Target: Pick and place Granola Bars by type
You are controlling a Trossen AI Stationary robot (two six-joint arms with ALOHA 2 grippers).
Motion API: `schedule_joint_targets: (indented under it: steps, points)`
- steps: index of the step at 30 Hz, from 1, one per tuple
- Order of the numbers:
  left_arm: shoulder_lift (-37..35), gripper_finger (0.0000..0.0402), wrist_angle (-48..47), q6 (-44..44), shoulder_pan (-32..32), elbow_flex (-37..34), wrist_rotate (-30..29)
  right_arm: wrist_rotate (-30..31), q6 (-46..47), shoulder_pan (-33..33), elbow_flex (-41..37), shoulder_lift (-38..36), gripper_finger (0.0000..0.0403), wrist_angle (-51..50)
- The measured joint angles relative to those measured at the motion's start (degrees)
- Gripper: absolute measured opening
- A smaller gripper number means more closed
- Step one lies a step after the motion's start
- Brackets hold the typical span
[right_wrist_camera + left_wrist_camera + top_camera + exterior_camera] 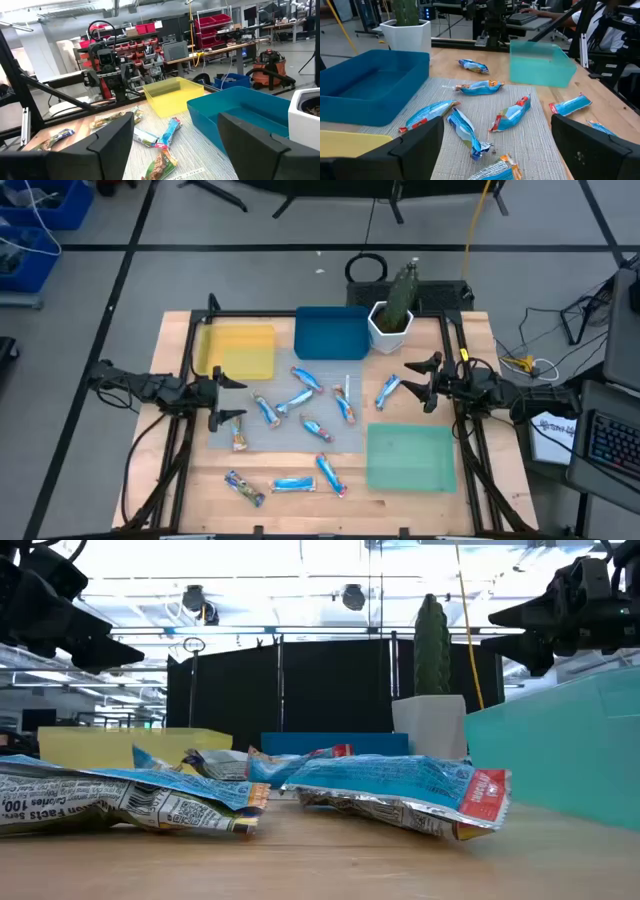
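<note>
Several granola bars in shiny blue wrappers lie loose on the grey mat, among them one near the blue tray and one at the mat's right edge. A brownish bar lies by the mat's left edge. Three more rest on the bare wood near the front. My left gripper hovers open at the mat's left side. My right gripper hovers open at the mat's right side, just beyond that bar. Neither has anything between its fingers.
A yellow tray and a blue tray stand at the back. A green tray sits at the front right. A white pot with a cactus stands beside the blue tray, close to my right arm.
</note>
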Motion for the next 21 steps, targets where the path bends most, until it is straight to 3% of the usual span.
schedule_joint_targets:
  steps: [21]
  points:
    - [0.02,0.0365,0.0,0.04,-0.01,-0.01,0.0,0.24,-0.58,-0.02,0.0,0.0,0.0279,-0.06]
